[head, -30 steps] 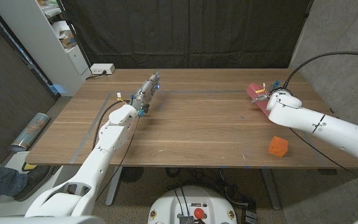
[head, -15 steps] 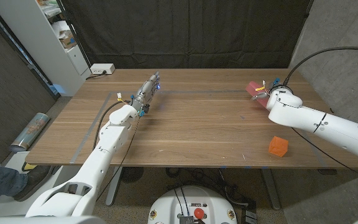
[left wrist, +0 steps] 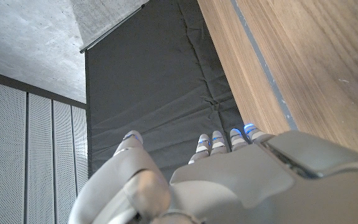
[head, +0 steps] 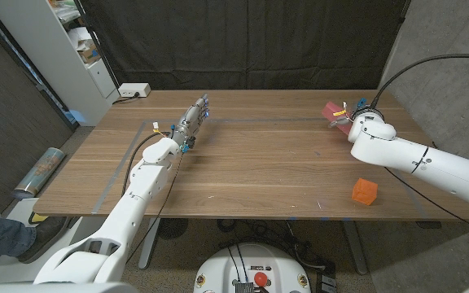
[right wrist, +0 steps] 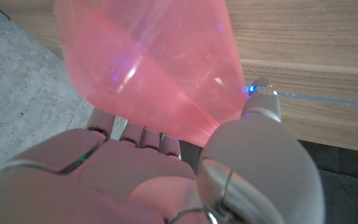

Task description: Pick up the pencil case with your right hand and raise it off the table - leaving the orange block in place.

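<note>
Since a second ago the right hand has carried the pink case slightly toward 12 o'clock, seemingly off the table. Its thumb and fingers clamp the case between them; no lettering is legible. Block sits at 5 o'clock; left hand rests, fingers straight, holding nothing.

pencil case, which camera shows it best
The right wrist view: the translucent pink pencil case is seen close up, held in the right hand. The head view shows only a small pink corner beyond that hand. The left wrist view gives nothing of it.
</note>
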You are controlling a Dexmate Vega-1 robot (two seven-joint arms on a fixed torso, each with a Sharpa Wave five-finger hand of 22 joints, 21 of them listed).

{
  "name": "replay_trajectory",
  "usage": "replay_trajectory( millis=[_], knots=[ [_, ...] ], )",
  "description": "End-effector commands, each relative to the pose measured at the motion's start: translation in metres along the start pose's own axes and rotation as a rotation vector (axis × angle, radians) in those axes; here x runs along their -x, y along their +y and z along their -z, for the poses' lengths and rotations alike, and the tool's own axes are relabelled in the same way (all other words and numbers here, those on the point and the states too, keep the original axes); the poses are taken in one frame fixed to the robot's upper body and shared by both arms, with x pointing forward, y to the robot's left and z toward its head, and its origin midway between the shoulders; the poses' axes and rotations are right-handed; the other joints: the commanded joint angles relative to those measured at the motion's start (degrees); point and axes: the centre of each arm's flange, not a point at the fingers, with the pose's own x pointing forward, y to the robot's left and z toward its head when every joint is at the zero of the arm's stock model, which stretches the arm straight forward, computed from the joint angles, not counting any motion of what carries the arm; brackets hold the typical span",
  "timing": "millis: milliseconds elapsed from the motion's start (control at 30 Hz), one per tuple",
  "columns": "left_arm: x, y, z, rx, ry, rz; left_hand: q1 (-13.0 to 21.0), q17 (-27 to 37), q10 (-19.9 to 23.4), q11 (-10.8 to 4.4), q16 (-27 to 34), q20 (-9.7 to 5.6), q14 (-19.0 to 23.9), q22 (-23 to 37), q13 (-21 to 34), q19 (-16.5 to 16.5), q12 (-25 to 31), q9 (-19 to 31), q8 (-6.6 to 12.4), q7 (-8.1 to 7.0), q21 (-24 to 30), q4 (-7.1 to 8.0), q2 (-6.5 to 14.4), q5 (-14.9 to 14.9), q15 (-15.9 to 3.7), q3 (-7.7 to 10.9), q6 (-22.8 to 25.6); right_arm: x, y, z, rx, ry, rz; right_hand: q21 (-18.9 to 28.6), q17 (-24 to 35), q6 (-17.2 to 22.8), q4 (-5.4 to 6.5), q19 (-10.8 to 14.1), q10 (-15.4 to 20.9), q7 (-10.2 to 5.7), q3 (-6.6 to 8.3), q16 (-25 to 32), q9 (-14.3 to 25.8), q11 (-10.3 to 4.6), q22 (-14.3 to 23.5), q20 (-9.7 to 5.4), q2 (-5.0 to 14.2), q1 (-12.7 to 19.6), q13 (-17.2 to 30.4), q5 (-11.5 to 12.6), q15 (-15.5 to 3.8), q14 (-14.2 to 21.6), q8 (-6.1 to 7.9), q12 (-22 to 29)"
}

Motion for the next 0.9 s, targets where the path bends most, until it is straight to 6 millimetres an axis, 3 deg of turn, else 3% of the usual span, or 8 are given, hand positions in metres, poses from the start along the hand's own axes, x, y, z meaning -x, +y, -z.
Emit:
replay_trajectory(
  millis=[33,900],
  knots=[
    [-0.001,0.003,-0.001,0.001,-0.005,0.001,0.2,0.3,-0.5,-0.06,0.0,0.28,-1.3,0.1,0.1,-4.3,-0.2,0.2,-0.11,-0.26,-0.1,-0.38,0.6,-0.1,0.27,0.01,-0.1,0.009,-0.010,-0.006,0.000,-0.020,0.041,0.2,0.2,0.7,-0.13,2.9,0.4,-0.04,0.51,-0.1,0.1,0.07,0.3,-2.66,10.25,10.9,0.2,-0.1,-0.07,0.6,0.01,-0.2],
    [-0.003,0.011,-0.001,0.004,-0.008,0.006,0.2,0.3,-0.5,-0.14,0.0,0.26,-1.2,0.1,0.0,-4.2,-0.1,0.2,-0.09,-0.21,-0.3,-0.53,0.7,-0.1,0.21,-0.10,-0.1,0.027,-0.032,-0.025,-0.004,-0.063,0.122,-0.2,0.3,1.9,0.15,3.7,1.4,-0.19,0.91,-0.1,0.2,-0.10,0.3,-2.79,10.70,11.4,0.2,-1.2,-0.52,1.6,-0.17,-0.5]
  ],
)
